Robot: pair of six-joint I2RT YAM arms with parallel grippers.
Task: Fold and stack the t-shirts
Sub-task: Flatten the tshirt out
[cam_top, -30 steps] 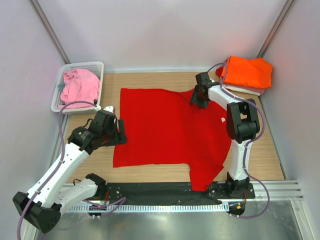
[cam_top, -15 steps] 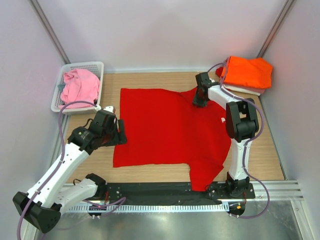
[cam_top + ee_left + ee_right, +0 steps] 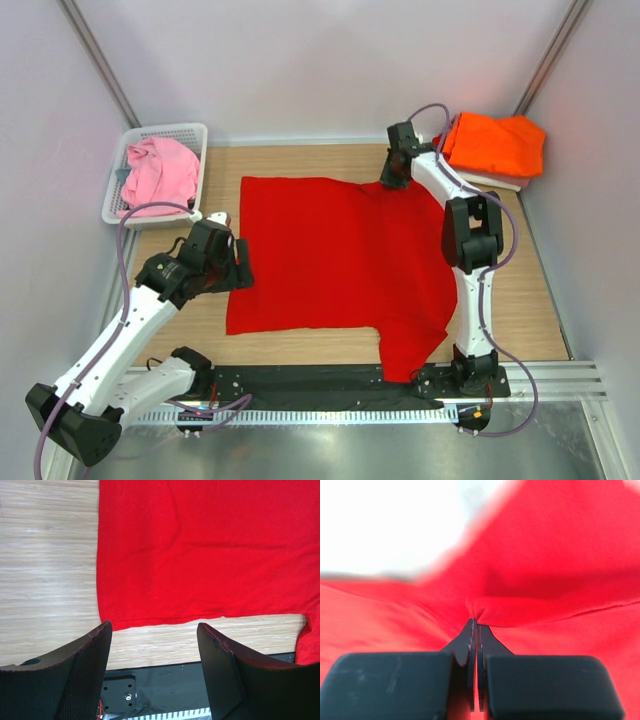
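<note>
A bright red t-shirt (image 3: 340, 250) lies spread flat on the wooden table. My right gripper (image 3: 390, 183) is at its far right corner, and the right wrist view shows it (image 3: 475, 620) shut on a pinch of the red cloth (image 3: 530, 580), which puckers up at the tips. My left gripper (image 3: 243, 268) hovers at the shirt's left edge, open with nothing between its fingers (image 3: 90, 650); the left wrist view shows the red shirt's (image 3: 200, 550) near hem ahead of it. A folded orange t-shirt (image 3: 495, 145) rests on a white one (image 3: 497, 181) at the far right. A pink t-shirt (image 3: 155, 172) fills the basket.
A white mesh basket (image 3: 192, 134) stands at the far left corner. White walls close in on three sides. A black strip (image 3: 300, 380) and a metal rail run along the near edge by the arm bases.
My right gripper has closed on the red shirt's far right corner and shifted slightly toward the back wall. The left arm has not moved.
</note>
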